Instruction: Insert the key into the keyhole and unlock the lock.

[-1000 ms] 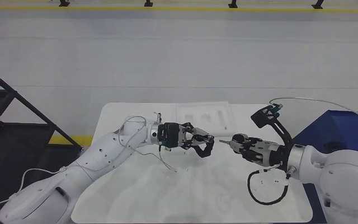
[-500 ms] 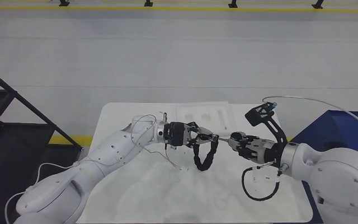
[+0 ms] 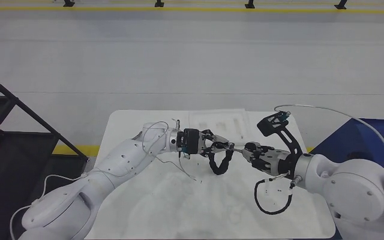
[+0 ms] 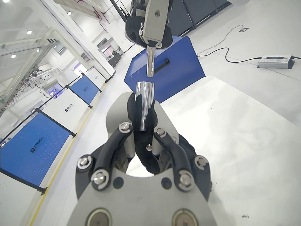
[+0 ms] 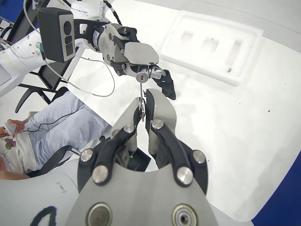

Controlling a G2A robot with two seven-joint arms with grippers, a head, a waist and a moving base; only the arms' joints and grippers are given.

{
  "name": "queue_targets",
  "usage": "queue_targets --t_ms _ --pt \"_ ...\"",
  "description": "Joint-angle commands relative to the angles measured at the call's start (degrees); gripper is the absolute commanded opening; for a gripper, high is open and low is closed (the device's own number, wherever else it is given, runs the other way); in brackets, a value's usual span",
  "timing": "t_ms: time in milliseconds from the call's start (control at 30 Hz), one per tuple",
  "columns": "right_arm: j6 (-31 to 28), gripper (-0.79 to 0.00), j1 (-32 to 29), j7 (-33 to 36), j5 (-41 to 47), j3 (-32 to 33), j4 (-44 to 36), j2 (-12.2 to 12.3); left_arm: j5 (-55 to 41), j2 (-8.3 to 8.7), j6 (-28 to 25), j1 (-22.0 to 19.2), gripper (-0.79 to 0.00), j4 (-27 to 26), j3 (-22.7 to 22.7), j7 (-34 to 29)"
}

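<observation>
Where the two arms meet above the surface (image 3: 192,210), the lock (image 4: 144,95) is clamped by its chrome barrel in the left hand (image 4: 144,105), with its black cable loop (image 3: 221,163) hanging below. The key (image 4: 149,59) is pinched by its head in the right hand (image 5: 143,101). Its blade is lined up with the keyhole (image 5: 142,77), the tip just short of it. Beyond them, a white foam tray (image 5: 211,45) is seen lying on the surface.

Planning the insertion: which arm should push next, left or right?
Probably right. The right claw pinches the key, its tip lined up just short of the keyhole; the left claw holds the lock.
</observation>
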Motion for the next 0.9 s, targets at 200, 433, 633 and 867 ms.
queue_targets --t_ms 200,433,633,867 --pt "0.6 -0.785 -0.1 -0.3 -0.8 -0.5 0.0 0.2 1.3 -0.34 -1.1 0.3 -0.785 -0.4 -0.7 -0.2" --pt "0.8 -0.785 0.0 -0.4 -0.9 -0.8 0.0 0.3 2.1 -0.51 -1.4 0.7 -0.785 -0.4 -1.5 -0.2" --pt "1.0 -0.785 0.1 -0.5 -1.0 -1.3 0.0 0.4 2.9 -0.63 -1.8 1.0 -0.785 -0.6 -2.1 -0.1" --pt "2.0 -0.785 0.1 -0.8 -3.1 -2.0 0.0 0.6 3.6 -0.73 -2.3 1.3 -0.785 -0.7 -2.7 0.0"
